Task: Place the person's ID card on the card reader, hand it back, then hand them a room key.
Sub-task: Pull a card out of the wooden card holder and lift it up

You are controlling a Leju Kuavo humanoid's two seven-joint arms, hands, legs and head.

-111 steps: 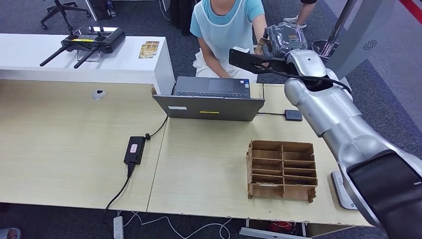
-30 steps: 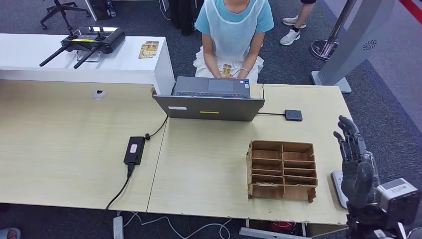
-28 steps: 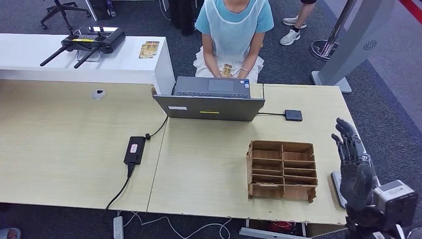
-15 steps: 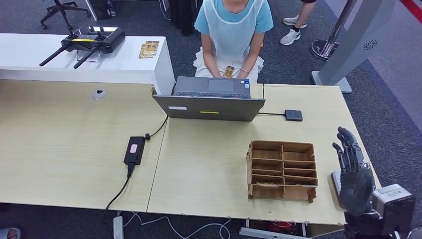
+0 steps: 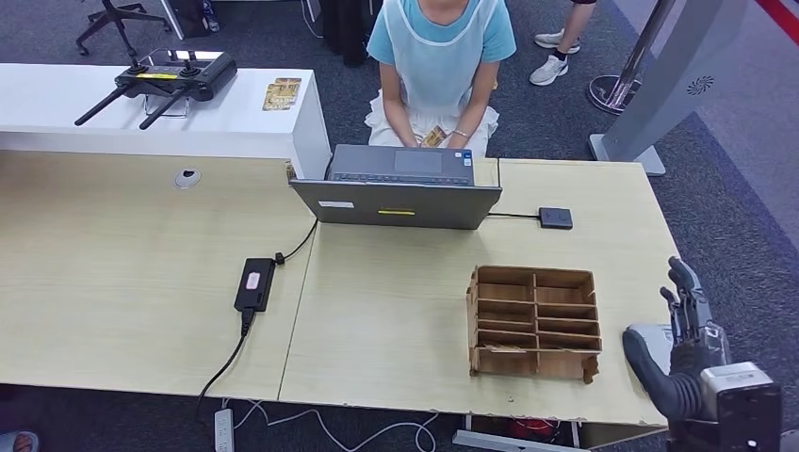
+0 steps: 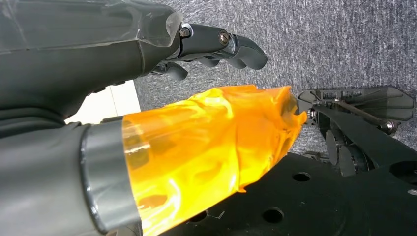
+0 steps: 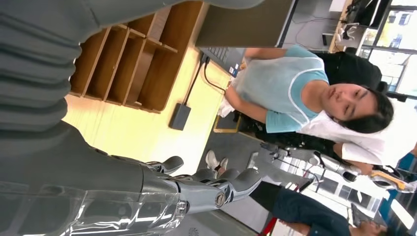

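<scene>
1. The right hand [image 5: 686, 344] is low at the right end of the bench [image 5: 141, 282], beside the edge. Its fingers [image 5: 685, 287] point up and apart, and it holds nothing.
2. The left hand [image 6: 147, 73] hangs over grey carpet. Its dark fingers [image 6: 221, 44] are loosely curved and spread, with nothing between them. The thumb [image 6: 206, 147] is wrapped in shiny orange film.
3. The person [image 5: 438, 56] sits behind the laptop [image 5: 396, 188] and holds a small tan card [image 5: 434, 137] in the lap; it is too small to say for certain that it is the ID card.
4. A small dark square pad [image 5: 555, 217], perhaps the card reader, lies flat on the bench to the right of the laptop, joined to it by a thin cable.
5. A brown wooden organizer [image 5: 533, 322] with narrow compartments lies between the laptop and the right hand.
6. A black power adapter [image 5: 254, 282] with its cable lies left of centre on the pale wood bench.
7. A black controller with antennas [image 5: 170, 80] rests on the white counter [image 5: 57, 104].
</scene>
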